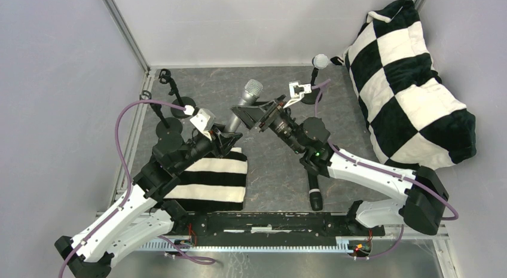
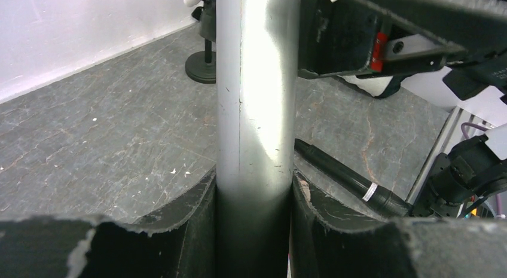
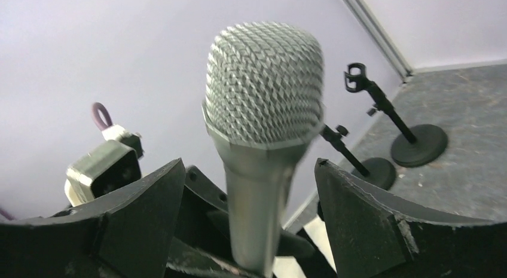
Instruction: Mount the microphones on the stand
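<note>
The left fingers [image 2: 179, 224] are clamped on the smooth, brushed-metal barrel of the silver-grey microphone [image 1: 244, 104]. They hold it tilted in the air, just beyond the far edge of the striped cloth [image 1: 212, 179]. The right fingers [image 3: 370, 218] stand wide apart on either side of its neck, under the woven mesh head, touching nothing. For a clean handover, I judge the right should close squarely on the round barrel before the left lets go, since the barrel looks slick and could twist. Two empty clip stands [image 1: 169, 127] stand beyond the cloth's left side.

Left fingers [image 1: 225, 141] clasping silver microphone [image 1: 246, 98], tilted upward
</note>
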`<state>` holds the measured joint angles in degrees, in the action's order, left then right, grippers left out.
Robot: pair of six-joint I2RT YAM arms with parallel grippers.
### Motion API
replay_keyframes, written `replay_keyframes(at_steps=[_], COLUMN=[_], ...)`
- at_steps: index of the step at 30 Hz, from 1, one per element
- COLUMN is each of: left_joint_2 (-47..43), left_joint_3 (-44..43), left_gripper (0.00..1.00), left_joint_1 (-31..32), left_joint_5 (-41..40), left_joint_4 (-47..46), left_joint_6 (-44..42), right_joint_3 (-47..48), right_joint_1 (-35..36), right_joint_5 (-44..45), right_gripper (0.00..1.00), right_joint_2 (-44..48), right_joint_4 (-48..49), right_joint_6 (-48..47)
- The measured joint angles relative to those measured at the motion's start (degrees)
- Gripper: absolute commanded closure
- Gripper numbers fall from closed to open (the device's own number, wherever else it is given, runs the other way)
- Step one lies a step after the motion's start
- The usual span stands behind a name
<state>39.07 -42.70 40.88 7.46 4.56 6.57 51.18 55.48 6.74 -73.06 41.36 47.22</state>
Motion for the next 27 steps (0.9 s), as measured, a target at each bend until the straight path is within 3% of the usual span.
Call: replay_keyframes(at_steps=[13, 25, 27], left_joint_2=[0.04, 0.63, 0.74], left_joint_3=[0.00, 0.02, 0.02], left_gripper=[0.98, 0.98, 0.98], left_joint_1=[0.00, -0.04, -0.04], left_joint_5=[1.44, 1.01, 1.01], left_joint_4=[-0.46, -1.66, -1.64], left_joint_6=[0.11, 0.55, 0.59], right_joint_3=[4.28, 6.88, 6.88], right_joint_1=[-0.04, -0.04, -0.04], right_joint_5=[-1.29, -3.13, -3.13], right_gripper=[0.37, 0.46, 0.51], right_joint_2=[-8.57, -12.15, -12.26], right_joint_4=[3.21, 7.58, 7.87], right_joint_6=[3.98, 4.57, 4.39])
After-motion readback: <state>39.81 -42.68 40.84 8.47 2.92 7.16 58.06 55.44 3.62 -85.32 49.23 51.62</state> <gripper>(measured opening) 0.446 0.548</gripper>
